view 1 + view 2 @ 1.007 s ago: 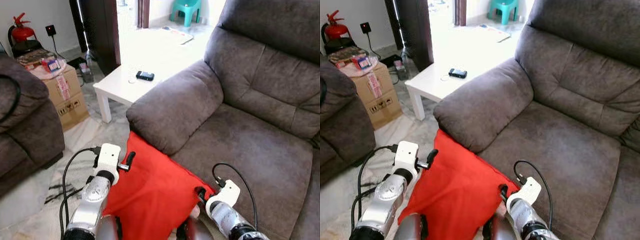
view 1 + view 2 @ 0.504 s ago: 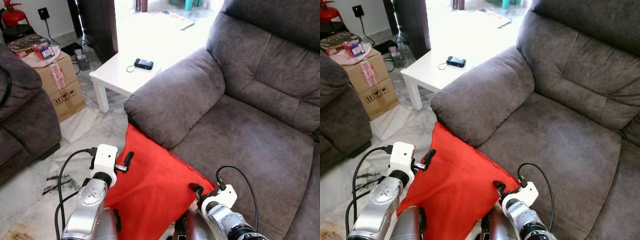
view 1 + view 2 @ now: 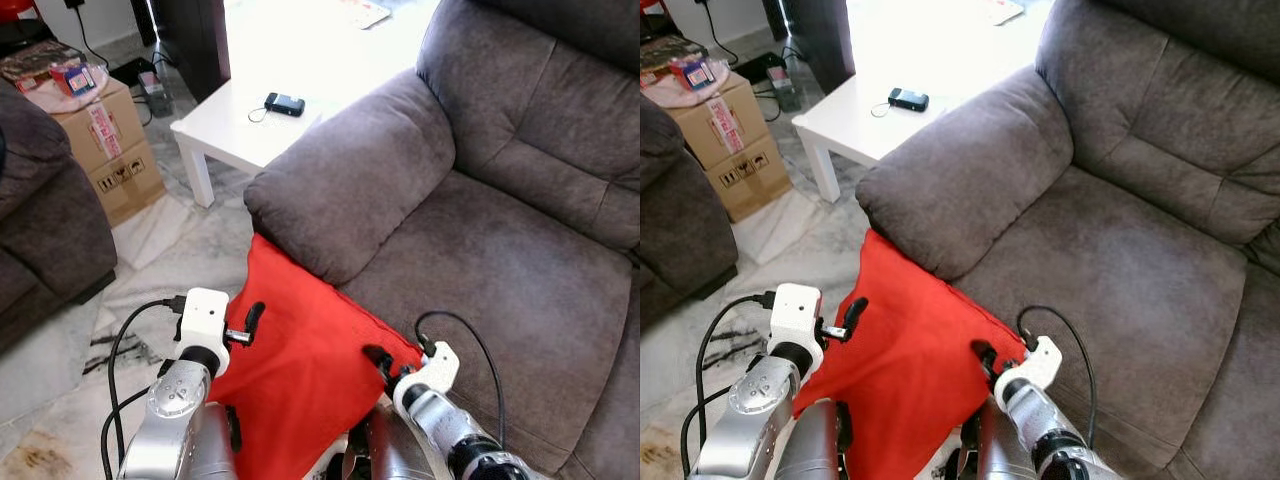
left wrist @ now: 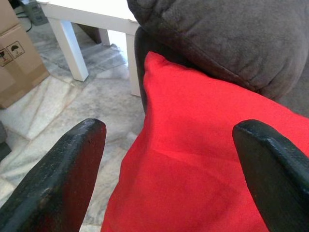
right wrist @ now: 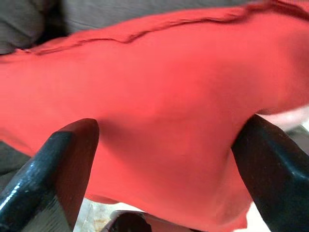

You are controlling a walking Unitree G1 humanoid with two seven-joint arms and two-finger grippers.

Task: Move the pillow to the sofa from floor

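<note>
Right now the red pillow [image 3: 300,370] leans low-centre against the sofa [image 3: 500,260] front, between left gripper [image 4: 164,159] and right gripper [image 5: 164,159], both spread wide, not yet squeezing its sides for lifting.

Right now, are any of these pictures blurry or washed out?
In the left eye view the white table is washed out by bright daylight; in the right wrist view the red pillow looks soft and smeared; the left wrist view is sharper, though its near fingers are slightly out of focus.
</note>
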